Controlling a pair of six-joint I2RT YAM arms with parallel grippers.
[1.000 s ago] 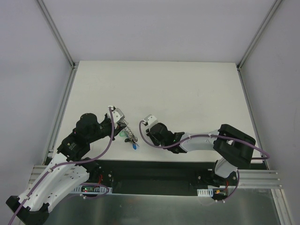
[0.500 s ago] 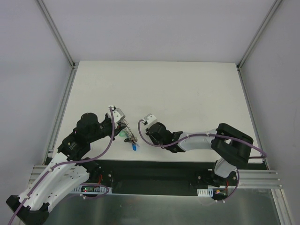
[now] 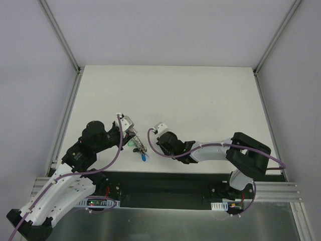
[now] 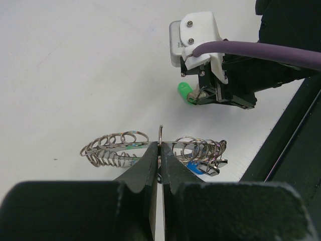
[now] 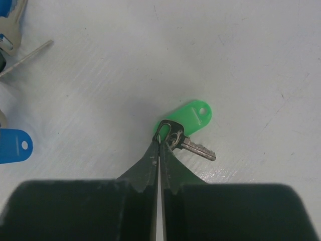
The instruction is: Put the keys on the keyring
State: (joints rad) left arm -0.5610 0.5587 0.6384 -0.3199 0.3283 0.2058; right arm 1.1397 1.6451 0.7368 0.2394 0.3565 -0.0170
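Right wrist view: the green-headed key (image 5: 189,116) is lying on the white table (image 5: 241,60), apart from the rest; its small split loop (image 5: 164,131) is sitting between the tips of the right gripper (image 5: 160,143), whose jaws are pressing together on that loop. Left wrist view: the keyring (image 4: 118,149) is being presented edge-on well above the table; the left gripper (image 4: 160,150) is clamping its rim with the jaws fully together; loops of keys already fitted are fanning out to either side, and a blue-headed key (image 4: 198,168) is hanging at the right. The green-headed key is resting near the keyring but clear of it, on the far side. Step in hand, as judged: the pick-up of the last loose key, with the grasp just taken and the lift not yet begun. The next move is calling for a gentle raise, a short carry across to the keyring, and careful alignment of the thin loop with the ring's wire; the loop is looking liable to twist or slip in so fine a pinch.
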